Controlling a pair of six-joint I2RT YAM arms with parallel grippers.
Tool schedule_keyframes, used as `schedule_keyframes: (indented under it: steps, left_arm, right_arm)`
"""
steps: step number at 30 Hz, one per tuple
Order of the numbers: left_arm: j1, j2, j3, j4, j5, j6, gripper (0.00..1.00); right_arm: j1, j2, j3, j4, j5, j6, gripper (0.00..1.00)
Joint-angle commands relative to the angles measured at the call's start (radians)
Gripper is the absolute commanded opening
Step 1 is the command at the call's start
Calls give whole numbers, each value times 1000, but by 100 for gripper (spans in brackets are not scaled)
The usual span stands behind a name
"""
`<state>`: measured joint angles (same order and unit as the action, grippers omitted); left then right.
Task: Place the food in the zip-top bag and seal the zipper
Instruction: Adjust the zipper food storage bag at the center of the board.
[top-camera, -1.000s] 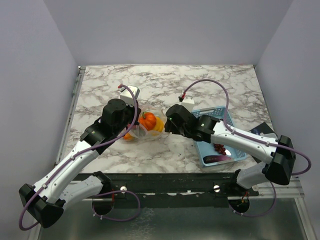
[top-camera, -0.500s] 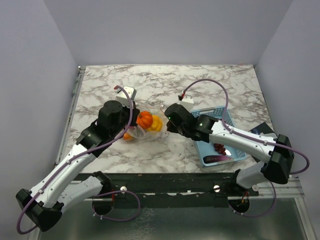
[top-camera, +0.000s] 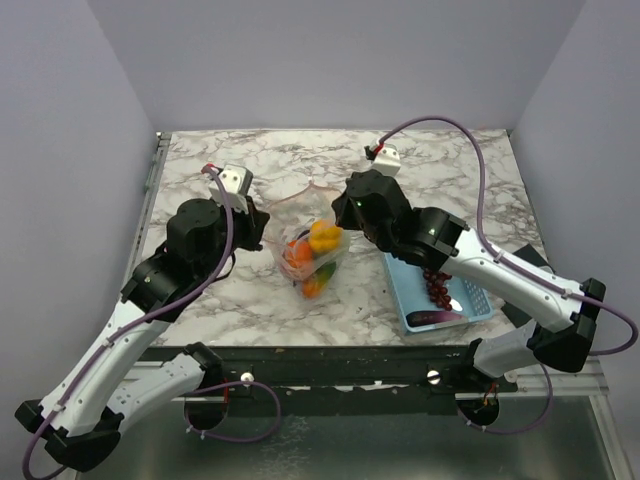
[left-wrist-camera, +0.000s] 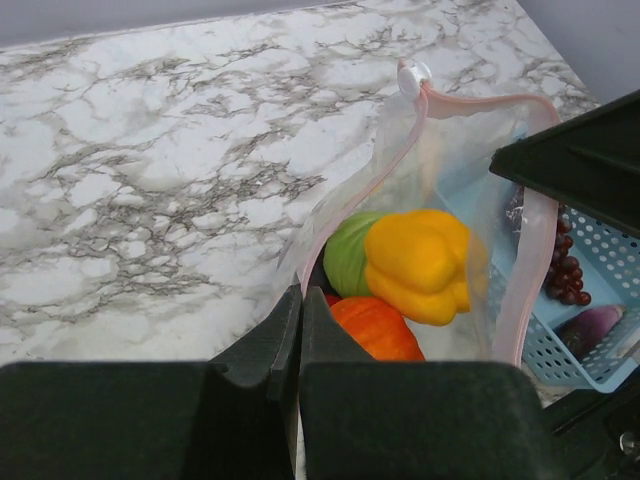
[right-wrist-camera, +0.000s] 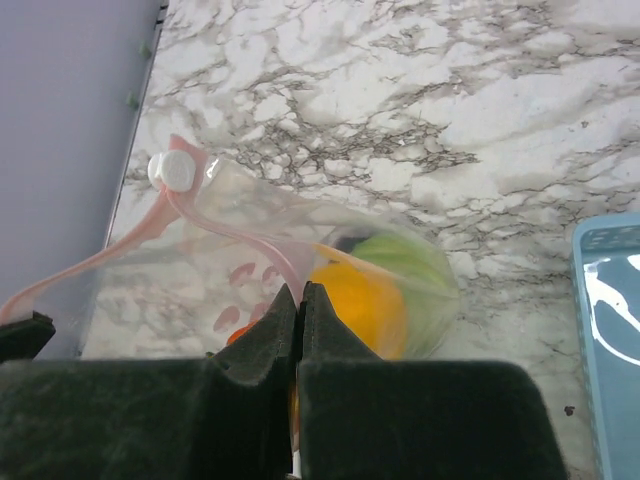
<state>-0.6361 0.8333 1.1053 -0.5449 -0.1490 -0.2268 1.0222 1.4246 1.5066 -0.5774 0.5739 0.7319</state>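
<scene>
**A:** Claw state?

**B:** The left claw is clamped narrow on the near rim of the zip-top bag. The right claw is pinched on the opposite rim, right at the pink zipper. No gap is seen between either pair of fingers.

**A:** Where is the bag?

**B:** It is held up between the two claws over the middle of the surface, with the mouth spread open. Whether its bottom touches the surface cannot be told. A yellow piece, a green piece and an orange piece are seen inside.

**A:** Zipper axis?

**B:** It runs away from both claws toward the far side. The white slider is parked at that far end. The two pink strips are held apart, so nothing is sealed.

**A:** Food not yet bagged?

**B:** The grapes and the eggplant are seen in the blue basket. The basket lies right of the bag, under the right forearm and well apart from the left claw.

**A:** Which arm, then?

**B:** The right is judged nearer. From the right claw the basket lies rightward and back toward the bases. That grip would have to be let go, with the bag left to the left claw alone. A sagging floppy mouth is the expected risk.
</scene>
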Motion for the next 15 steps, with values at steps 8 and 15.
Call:
schedule_keyframes:
  steps: [8,15]
  left_arm:
    - [3,58,-216,98,49,-103,0]
    - [3,73,-64,89,57,-53,0]
  right_arm:
    - [-3,44,-122,-35,75,3,1]
    - [-4,26,-20,-52,75,-60,1]
